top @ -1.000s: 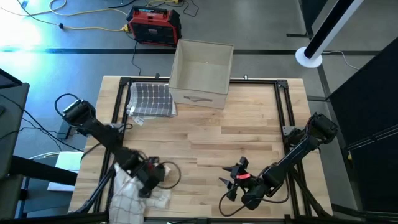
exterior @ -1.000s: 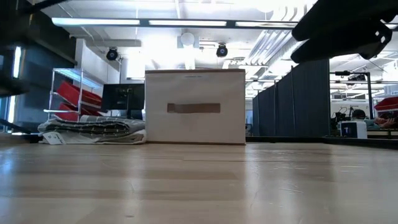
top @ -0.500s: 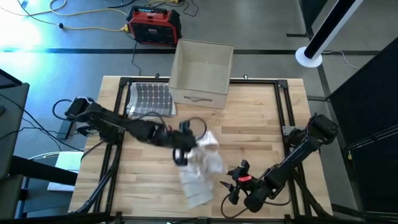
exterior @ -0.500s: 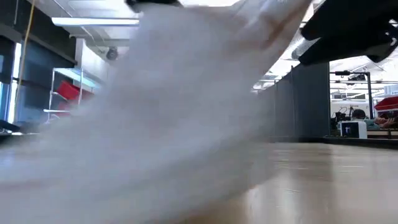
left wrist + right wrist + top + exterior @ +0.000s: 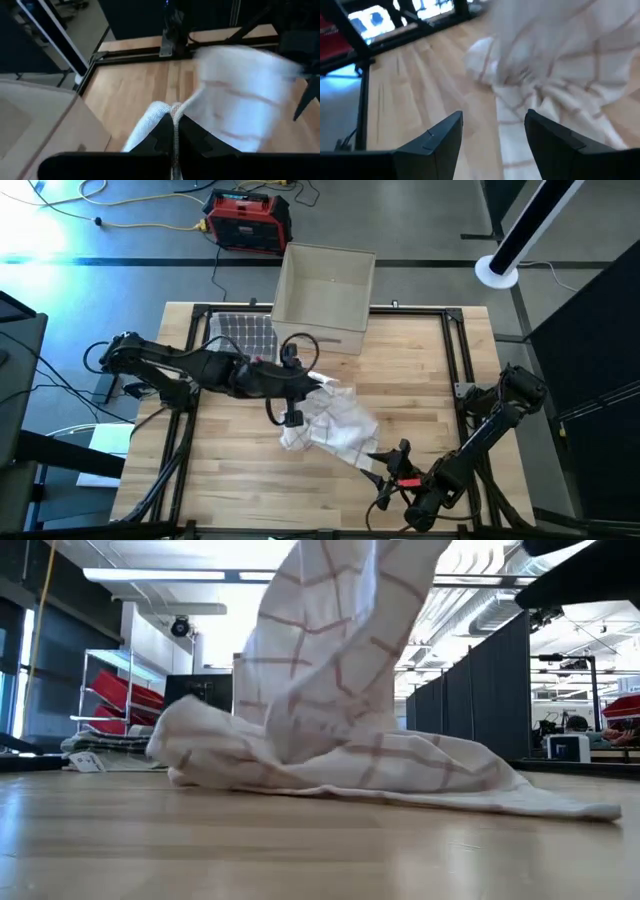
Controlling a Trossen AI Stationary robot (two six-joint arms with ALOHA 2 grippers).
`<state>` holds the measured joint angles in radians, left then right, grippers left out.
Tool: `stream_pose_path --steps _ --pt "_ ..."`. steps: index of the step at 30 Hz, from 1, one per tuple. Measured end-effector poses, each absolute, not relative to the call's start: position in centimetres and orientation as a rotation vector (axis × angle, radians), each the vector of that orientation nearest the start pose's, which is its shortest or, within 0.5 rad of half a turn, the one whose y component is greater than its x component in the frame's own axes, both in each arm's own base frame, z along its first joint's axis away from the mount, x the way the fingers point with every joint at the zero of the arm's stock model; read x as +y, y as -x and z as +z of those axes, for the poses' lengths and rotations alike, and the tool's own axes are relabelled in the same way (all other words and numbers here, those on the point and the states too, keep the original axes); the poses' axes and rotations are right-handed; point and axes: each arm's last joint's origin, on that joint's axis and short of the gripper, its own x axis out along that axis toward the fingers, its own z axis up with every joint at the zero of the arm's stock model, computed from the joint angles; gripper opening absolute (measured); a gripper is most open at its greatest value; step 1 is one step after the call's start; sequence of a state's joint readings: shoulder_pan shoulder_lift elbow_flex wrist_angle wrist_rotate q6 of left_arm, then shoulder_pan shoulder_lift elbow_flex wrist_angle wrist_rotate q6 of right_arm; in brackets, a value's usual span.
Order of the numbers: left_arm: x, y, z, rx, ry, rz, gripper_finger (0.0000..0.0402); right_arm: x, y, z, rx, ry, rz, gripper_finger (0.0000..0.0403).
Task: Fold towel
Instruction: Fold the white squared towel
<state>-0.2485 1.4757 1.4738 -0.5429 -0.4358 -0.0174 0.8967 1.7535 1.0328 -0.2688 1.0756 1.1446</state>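
While the left arm reaches out over the middle of the tabletop [image 5: 420, 370], the scene reads as follows.

Towel: white towel [image 5: 335, 422] with thin reddish checks, crumpled near the centre of the tabletop; one part is drawn up off the wood, the rest trails flat toward the front right, seen in the low view [image 5: 340, 755] as a raised peak above a spread heap.

Left claw: the left claw [image 5: 305, 385] sits at the towel's upper left edge, its fingers [image 5: 162, 137] pressed together on a fold of cloth that rises between them [image 5: 172, 117].

Right claw: the right claw [image 5: 392, 465] hangs near the front right of the tabletop, just beside the towel's trailing corner; its fingers [image 5: 447, 135] stand apart with nothing between them, the cloth [image 5: 545, 80] lying ahead of them on the wood.

Relation: towel lies between the two claws, gripped at one end and loose at the other.

Box: beige box [image 5: 325, 298] at the back edge of the tabletop, apart from the towel.

Folded cloth: dark checked folded cloth [image 5: 243, 338] lies just left of the box.
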Motion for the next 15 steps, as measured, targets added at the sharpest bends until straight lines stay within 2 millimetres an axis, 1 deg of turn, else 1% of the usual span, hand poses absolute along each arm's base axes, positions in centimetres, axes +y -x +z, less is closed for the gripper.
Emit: stream_pose_path --steps 3,7,9,12,15 --pt "-7.1 -30.8 36.7 0.594 -0.170 0.197 0.0000 24.5 -23.1 18.0 0.314 -0.271 -0.458 0.0199" --pt "-7.8 -30.4 34.4 0.702 -0.163 0.197 0.0000 24.2 -23.3 18.0 0.303 -0.259 -0.473 0.0199" --pt "-8.2 -30.2 33.1 0.730 -0.165 0.192 0.0000 24.1 -23.4 18.0 0.310 -0.260 -0.472 0.0199" --pt "-8.6 -30.3 31.5 0.720 -0.152 0.185 0.0000 23.8 -23.7 18.0 0.312 -0.263 -0.483 0.0199" --pt "-9.1 -30.9 30.1 0.642 -0.120 0.142 0.0000 23.4 -24.2 18.0 0.313 -0.258 -0.496 0.0199"
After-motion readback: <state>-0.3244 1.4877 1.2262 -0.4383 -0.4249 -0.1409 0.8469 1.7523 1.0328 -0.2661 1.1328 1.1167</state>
